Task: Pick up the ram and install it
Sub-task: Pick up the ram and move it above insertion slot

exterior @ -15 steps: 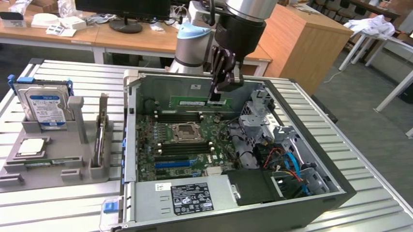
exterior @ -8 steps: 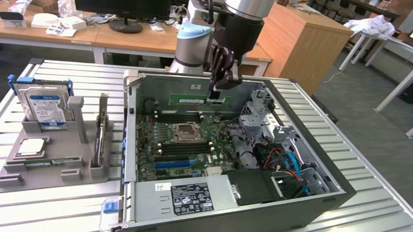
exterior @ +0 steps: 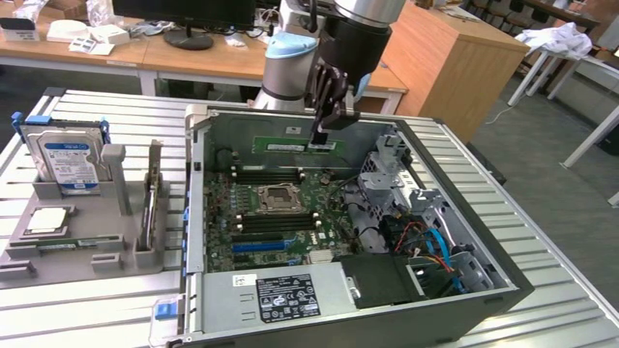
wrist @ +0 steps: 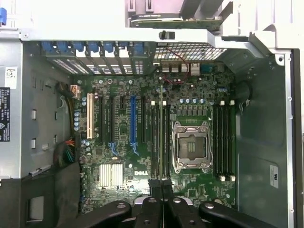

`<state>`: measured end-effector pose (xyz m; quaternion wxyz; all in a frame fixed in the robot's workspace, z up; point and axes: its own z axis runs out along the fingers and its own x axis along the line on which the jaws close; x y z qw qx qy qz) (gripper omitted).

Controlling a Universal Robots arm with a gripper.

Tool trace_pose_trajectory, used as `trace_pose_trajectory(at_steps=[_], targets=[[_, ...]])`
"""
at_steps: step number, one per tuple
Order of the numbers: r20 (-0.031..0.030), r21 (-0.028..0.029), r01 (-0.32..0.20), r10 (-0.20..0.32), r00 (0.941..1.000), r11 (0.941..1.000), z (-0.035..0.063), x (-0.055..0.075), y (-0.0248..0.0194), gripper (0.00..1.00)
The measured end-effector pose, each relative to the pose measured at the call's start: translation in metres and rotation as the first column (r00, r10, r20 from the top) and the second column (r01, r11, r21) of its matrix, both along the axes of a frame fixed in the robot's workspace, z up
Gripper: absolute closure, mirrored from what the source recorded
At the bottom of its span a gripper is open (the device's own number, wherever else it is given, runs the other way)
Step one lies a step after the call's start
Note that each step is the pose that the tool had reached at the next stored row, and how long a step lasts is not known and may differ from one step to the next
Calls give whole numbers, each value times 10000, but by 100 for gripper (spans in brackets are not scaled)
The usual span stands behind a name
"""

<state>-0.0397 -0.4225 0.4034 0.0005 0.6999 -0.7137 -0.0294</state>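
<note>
My gripper (exterior: 323, 138) is shut on the ram (exterior: 290, 145), a long green stick with a white label, held level above the far side of the open computer case (exterior: 503, 279). In the wrist view the ram (wrist: 162, 142) appears edge-on as a thin line running out from between my black fingers (wrist: 151, 190). It hangs over the black memory slots (wrist: 156, 137) beside the silver CPU socket (wrist: 191, 147). More black slots (wrist: 223, 142) lie on the socket's other side. The motherboard (exterior: 320, 196) lies flat in the case, below the ram.
On the exterior view's left, a grey holder (exterior: 77, 239) carries a silver hard drive with a blue label (exterior: 68, 163). Inside the case are a blue slot (wrist: 133, 118), a power supply (exterior: 290, 293), and a drive cage with cables (exterior: 425, 232).
</note>
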Motion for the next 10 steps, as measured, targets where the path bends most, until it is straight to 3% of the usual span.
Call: trace_pose_trajectory(at_steps=[10], targets=[[0,0,0,0,10000,10000,-3,0,124,89]])
